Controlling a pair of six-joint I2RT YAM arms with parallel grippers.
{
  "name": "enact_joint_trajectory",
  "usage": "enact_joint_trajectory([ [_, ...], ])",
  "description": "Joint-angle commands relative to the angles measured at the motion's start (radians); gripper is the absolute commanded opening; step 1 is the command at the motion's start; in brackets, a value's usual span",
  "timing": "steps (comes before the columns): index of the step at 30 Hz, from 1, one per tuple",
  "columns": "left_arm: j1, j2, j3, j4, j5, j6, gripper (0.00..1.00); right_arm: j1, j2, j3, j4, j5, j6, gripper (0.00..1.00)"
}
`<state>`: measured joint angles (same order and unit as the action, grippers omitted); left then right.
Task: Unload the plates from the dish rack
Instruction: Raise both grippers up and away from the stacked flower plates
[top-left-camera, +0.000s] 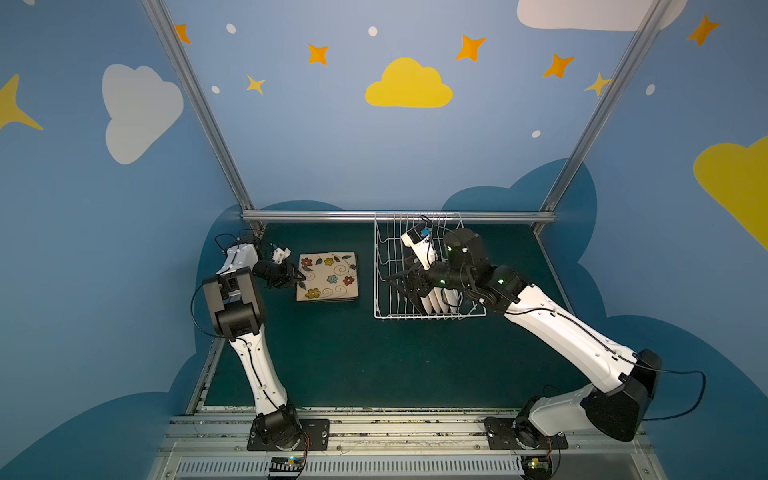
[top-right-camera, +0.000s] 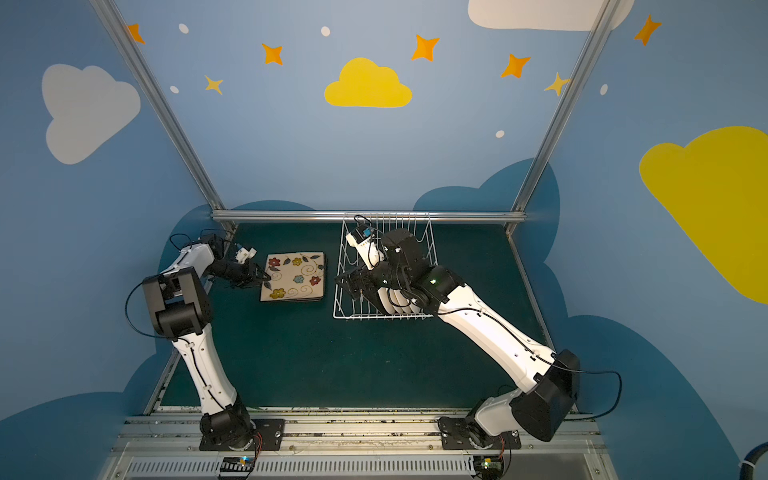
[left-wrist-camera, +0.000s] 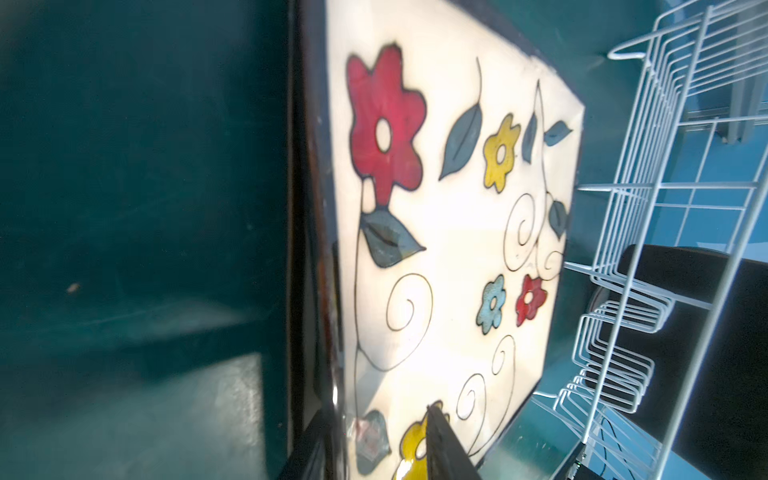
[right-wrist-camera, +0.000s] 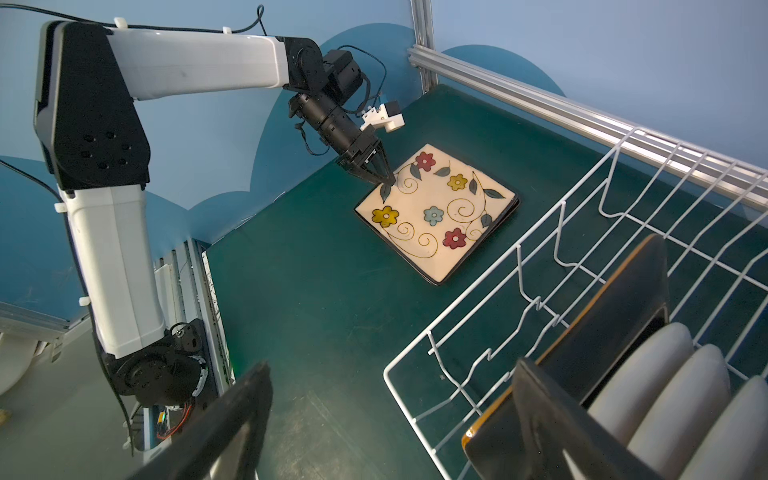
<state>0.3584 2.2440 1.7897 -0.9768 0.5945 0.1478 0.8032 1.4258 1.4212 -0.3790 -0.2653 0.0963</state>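
In both top views the left arm (top-left-camera: 249, 365) rises from the front rail, folds at the elbow and turns its wrist toward a flowered plate (top-left-camera: 328, 276). The plate lies face up on the green tabletop (top-left-camera: 332, 361), left of the dish rack (top-left-camera: 388, 249). The right arm (top-left-camera: 565, 328) stretches diagonally from its base over the rack's near half, where white plates (top-left-camera: 438, 300) stand on edge. Both jaw openings are too small to read here.

The left wrist view shows the flowered plate's (left-wrist-camera: 436, 249) rim between the left jaws. One finger (left-wrist-camera: 444, 449) is over the cream face and the other is beside the dark edge. They stand a little apart; contact cannot be told. Beyond, a black-backed plate (left-wrist-camera: 706, 332) stands in the rack.

The right wrist view shows a second dark edge under the flowered plate (right-wrist-camera: 436, 216). The right jaws gape wide and hold nothing. One finger (right-wrist-camera: 237, 415) is over the tabletop outside the rack, and the other is before the upright black-backed plate, just beside three white rims.
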Motion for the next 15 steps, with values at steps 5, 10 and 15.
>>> enact_joint_trajectory([
  [5, 0.009, -0.021, 0.025, 0.005, -0.012, -0.023, 0.38, 0.008, -0.036, 0.002, 0.002, 0.012, -0.014, 0.90],
  [10, 0.014, -0.027, 0.038, 0.015, -0.045, -0.047, 0.40, 0.007, -0.042, -0.005, 0.002, 0.020, -0.017, 0.90],
  [15, 0.017, -0.041, 0.059, 0.014, -0.065, -0.068, 0.44, 0.008, -0.042, -0.007, 0.009, 0.027, -0.018, 0.90],
])
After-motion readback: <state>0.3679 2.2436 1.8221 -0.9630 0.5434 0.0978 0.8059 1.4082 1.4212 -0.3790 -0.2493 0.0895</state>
